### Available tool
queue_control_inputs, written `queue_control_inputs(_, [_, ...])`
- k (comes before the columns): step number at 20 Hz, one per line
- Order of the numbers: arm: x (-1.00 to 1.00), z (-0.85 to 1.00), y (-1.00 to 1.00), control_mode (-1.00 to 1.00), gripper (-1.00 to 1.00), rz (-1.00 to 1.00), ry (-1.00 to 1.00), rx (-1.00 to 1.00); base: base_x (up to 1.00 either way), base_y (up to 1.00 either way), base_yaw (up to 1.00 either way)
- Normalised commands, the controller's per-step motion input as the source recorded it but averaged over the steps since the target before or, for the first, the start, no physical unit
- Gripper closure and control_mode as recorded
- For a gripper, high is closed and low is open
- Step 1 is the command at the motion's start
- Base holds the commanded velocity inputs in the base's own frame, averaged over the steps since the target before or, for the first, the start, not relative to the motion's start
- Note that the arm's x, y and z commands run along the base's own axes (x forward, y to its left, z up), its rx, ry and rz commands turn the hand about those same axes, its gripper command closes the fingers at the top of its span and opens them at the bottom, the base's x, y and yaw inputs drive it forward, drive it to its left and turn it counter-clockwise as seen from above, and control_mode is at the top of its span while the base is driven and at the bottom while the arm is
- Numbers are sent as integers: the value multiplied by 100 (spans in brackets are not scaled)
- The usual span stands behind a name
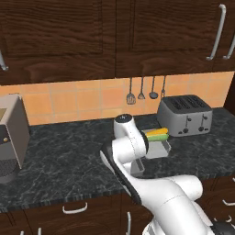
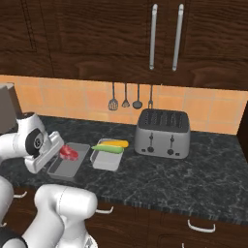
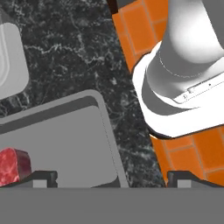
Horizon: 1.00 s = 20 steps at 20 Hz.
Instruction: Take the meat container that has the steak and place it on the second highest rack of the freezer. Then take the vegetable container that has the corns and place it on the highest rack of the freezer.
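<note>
Hand view shows the gripper (image 3: 106, 177) spread wide above the meat container (image 3: 70, 144) on the worktop (image 3: 74, 48); it should centre the steak (image 3: 13, 166) between its fingertips before descending.

Kitchen: toaster (image 2: 162, 133), hanging utensils (image 2: 131, 97)

dark marble tabletop (image 2: 203, 169), orange tile backsplash (image 2: 72, 99), dark wood upper cabinets (image 2: 97, 34) with silver handles, hanging utensils (image 2: 131, 97), silver four-slot toaster (image 2: 162, 133), lower drawers (image 1: 73, 211)
</note>
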Motion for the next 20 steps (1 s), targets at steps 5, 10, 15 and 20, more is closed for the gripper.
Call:
queue_control_inputs(5, [0, -39, -22, -100, -100, 1, -1, 0, 0, 0, 0])
queue_control_inputs(10, [0, -47, -4, -100, -100, 0, -2, 0, 0, 0, 0])
queue_control_inputs(15, [14, -30, 0, -100, -100, 0, -1, 0, 0, 0, 0])
queue_control_inputs(20, [21, -24, 0, -100, -100, 0, 0, 0, 0, 0, 0])
